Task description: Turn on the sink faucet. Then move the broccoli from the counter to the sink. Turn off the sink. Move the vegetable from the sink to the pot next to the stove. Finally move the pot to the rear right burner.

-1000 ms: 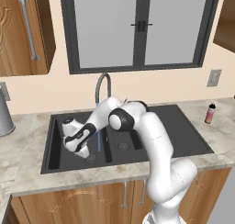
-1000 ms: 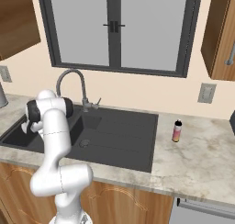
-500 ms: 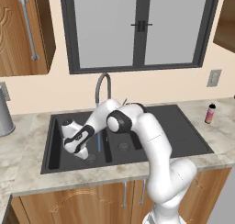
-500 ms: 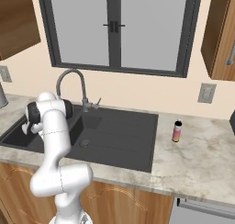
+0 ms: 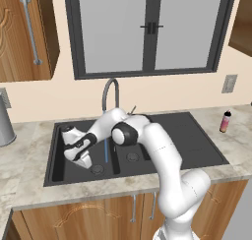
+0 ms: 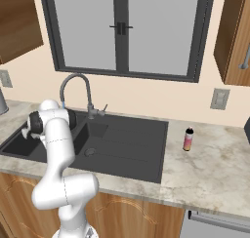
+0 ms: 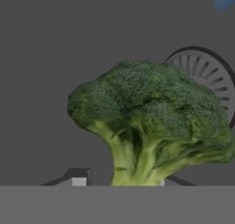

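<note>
The arm reaches down and to its left into the large basin of the sink [image 5: 59, 172], the gripper [image 5: 81, 158] low over the basin floor near the round drain [image 5: 97, 169]. From the base cameras the jaws are too small to read. In the hand view the broccoli [image 7: 151, 122] sits close before the camera, floret up and pale stalk down, with the fingertips [image 7: 79, 177] showing low at either side of the stalk — whether they clamp it or stand just apart from it I cannot tell. Behind the broccoli lie the dark basin floor and the slotted drain [image 7: 209, 78].

The faucet [image 5: 109, 94] stands at the rear of the sink, its spout curving over the large left basin. A thin blue stream [image 5: 106, 150] falls from the spout — water running.

A small pink bottle [image 5: 225, 121] with a dark cap stands upright on the surface [image 5: 236, 150] to the right of the sink, well apart from the arm. A steel canister [image 5: 6, 123] stands on the surface at the far left.
</note>
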